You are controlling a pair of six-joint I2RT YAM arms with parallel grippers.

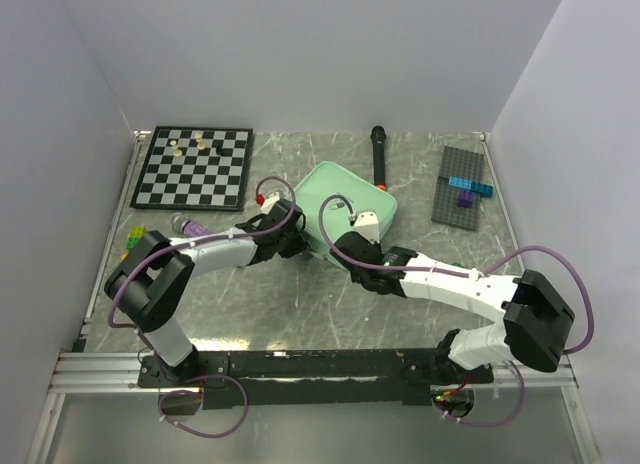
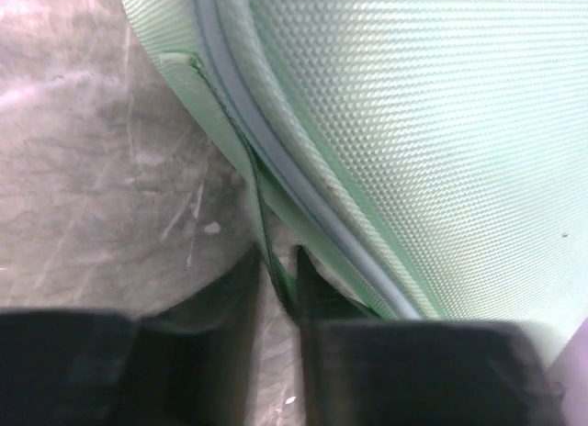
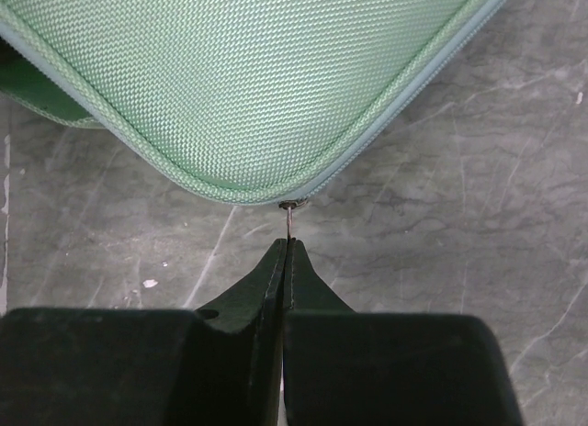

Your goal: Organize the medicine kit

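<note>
Pinching tight, your right fingers (image 3: 287,256) are fully closed on the thin metal zip pull (image 3: 289,219), which sticks out from a rounded corner of the kit (image 3: 230,77). On the other side, your left fingers (image 2: 276,296) stand at a slim gap against the kit's side wall. A narrow green strap (image 2: 262,224) runs down from that wall straight into the gap. You cannot tell from these views whether they actually clamp it.

From above, the kit sits in the middle of the surface (image 1: 300,309). Both arms reach in at its near edge, your left at the near-left side and your right at the near corner. The chessboard (image 1: 195,167) lies off to its far left and a grey plate (image 1: 460,184) well apart to the right. A black rod (image 1: 380,154) lies just behind the kit's far corner.
</note>
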